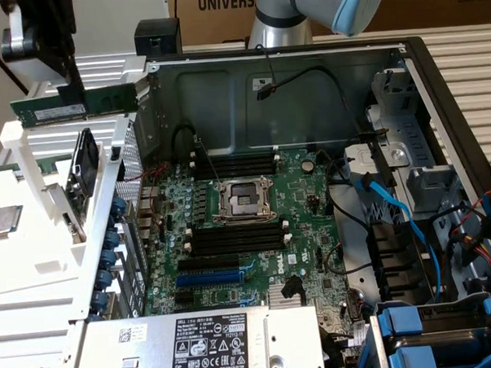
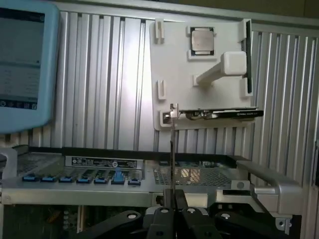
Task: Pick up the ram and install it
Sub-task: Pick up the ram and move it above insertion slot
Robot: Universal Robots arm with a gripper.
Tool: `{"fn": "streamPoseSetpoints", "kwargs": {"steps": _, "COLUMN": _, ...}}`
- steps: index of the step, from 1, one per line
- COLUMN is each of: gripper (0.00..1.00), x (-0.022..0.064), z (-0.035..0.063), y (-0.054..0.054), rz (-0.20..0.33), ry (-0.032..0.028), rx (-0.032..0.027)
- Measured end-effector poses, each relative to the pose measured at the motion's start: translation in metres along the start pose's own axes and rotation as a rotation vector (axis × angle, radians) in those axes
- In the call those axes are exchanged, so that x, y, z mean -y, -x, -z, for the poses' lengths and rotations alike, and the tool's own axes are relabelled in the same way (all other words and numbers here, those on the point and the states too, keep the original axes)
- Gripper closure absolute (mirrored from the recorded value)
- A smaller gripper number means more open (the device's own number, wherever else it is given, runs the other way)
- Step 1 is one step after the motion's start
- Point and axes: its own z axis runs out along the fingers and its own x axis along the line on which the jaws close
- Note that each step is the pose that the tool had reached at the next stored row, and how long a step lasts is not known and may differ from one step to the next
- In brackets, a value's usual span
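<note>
The ram (image 1: 102, 99) hangs nearly level in the upper left of the exterior frame, clamped from above by the fingers (image 1: 70, 85), which are closed tight on its thin board, above the white tray (image 1: 29, 280) and left of the open case's motherboard (image 1: 252, 225).

Slatted table (image 1: 471, 63) bearing case (image 1: 233, 94), white fixture (image 1: 37, 281)

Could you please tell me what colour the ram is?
Green ram, clearest in the exterior view.
</note>
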Motion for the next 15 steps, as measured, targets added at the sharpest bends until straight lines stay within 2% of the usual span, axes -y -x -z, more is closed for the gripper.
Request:
{"fn": "streamPoseSetpoints", "kwargs": {"steps": 2, "gripper": 0.88, "x": 0.0091, "z": -0.0002, "y": 0.000, "rz": 0.000, "ry": 0.0007, "rx": 0.0000}}
{"fn": "streamPoseSetpoints", "kwargs": {"steps": 3, "gripper": 0.88, "x": 0.0270, "z": -0.0006, "y": -0.001, "rz": 0.001, "ry": 0.0015, "rx": 0.0000}}
{"fn": "streamPoseSetpoints", "kwargs": {"steps": 8, "gripper": 0.88, "x": 0.0496, "z": -0.0013, "y": -0.002, "rz": 0.003, "ry": 0.0028, "rx": 0.0002}}
{"fn": "streamPoseSetpoints", "kwargs": {"steps": 9, "gripper": 0.88, "x": 0.0586, "z": -0.0014, "y": -0.003, "rz": 0.003, "ry": 0.0044, "rx": 0.0001}}
{"fn": "streamPoseSetpoints", "kwargs": {"steps": 15, "gripper": 0.88, "x": 0.0855, "z": -0.0021, "y": -0.004, "rz": 0.004, "ry": 0.0152, "rx": 0.0006}}
